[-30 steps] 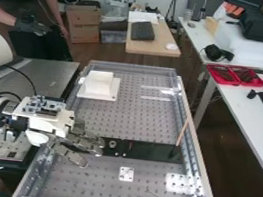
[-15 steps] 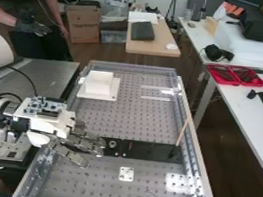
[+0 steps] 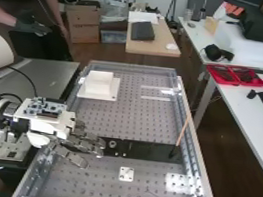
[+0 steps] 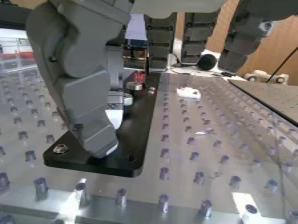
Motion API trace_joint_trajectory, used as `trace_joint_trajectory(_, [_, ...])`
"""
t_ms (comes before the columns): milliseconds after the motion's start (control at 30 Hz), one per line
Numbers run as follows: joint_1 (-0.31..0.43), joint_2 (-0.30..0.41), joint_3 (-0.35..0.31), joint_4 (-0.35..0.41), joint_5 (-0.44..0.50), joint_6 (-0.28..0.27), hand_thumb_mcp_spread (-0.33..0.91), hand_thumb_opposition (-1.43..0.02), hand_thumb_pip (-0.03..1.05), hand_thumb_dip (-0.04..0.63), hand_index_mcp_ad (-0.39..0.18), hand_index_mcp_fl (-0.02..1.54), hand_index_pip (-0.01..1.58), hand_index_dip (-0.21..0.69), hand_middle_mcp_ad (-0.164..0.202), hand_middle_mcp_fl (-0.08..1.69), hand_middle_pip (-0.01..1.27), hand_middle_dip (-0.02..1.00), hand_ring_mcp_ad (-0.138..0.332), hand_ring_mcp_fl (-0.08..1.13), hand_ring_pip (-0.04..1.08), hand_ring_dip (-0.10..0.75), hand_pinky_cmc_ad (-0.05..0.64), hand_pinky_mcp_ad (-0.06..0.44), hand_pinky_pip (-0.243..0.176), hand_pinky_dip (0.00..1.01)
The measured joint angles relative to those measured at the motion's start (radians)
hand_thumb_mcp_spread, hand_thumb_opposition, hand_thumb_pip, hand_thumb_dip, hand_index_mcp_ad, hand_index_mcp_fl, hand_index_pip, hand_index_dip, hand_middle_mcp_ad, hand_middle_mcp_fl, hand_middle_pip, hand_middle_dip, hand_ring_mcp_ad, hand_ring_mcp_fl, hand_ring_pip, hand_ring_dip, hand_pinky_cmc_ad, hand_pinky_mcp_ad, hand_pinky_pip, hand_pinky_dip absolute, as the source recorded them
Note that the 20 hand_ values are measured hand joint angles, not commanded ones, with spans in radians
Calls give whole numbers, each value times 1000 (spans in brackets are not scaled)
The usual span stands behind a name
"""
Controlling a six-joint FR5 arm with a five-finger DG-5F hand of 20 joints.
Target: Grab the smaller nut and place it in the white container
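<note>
The task looks to be in its early part, with the grasp, the carry and the placing all left to do. At the left of the high view, the hand (image 3: 84,143) hangs low over the left part of the black bar (image 3: 152,151), its fingers loosely extended and its thumb (image 4: 86,112) reaching down on the other side, and it appears to have hold of nothing. The bearing (image 3: 112,144) stands on the bar just beyond the fingertips. In the wrist view a small round metal part (image 4: 60,148) sits by a corner of the bar near the thumb's tip (it may be the smaller nut, though its place cannot be told for sure, and the hand covers much of that stretch). The white container (image 3: 99,85) stands well apart from the hand, in the upper left of the bench top in the high view; whether anything lies inside it cannot be told. What remains, as judged from this, is to close on the nut without disturbing its neighbours, lift it, and set it in the container
</note>
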Motion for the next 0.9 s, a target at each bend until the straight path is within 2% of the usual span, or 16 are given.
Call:
trace_joint_trajectory(400, [7, -2, 1, -1, 9, 2, 581, -888, 562, 215, -276, 325, 1487, 106, 58, 23, 154, 286, 124, 0, 103, 110, 335, 278, -75, 187])
trace_joint_trajectory(600, [10, -3, 1, -4, 11, 2, 581, -892, 557, 262, -274, 325, 1487, 106, 58, 23, 154, 286, 124, 0, 103, 110, 335, 278, -75, 187])
trace_joint_trajectory(900, [10, 0, -1, -5, 10, 3, 585, -894, 552, 260, -274, 325, 1487, 103, 58, 23, 154, 286, 124, 0, 103, 110, 335, 278, -75, 187])
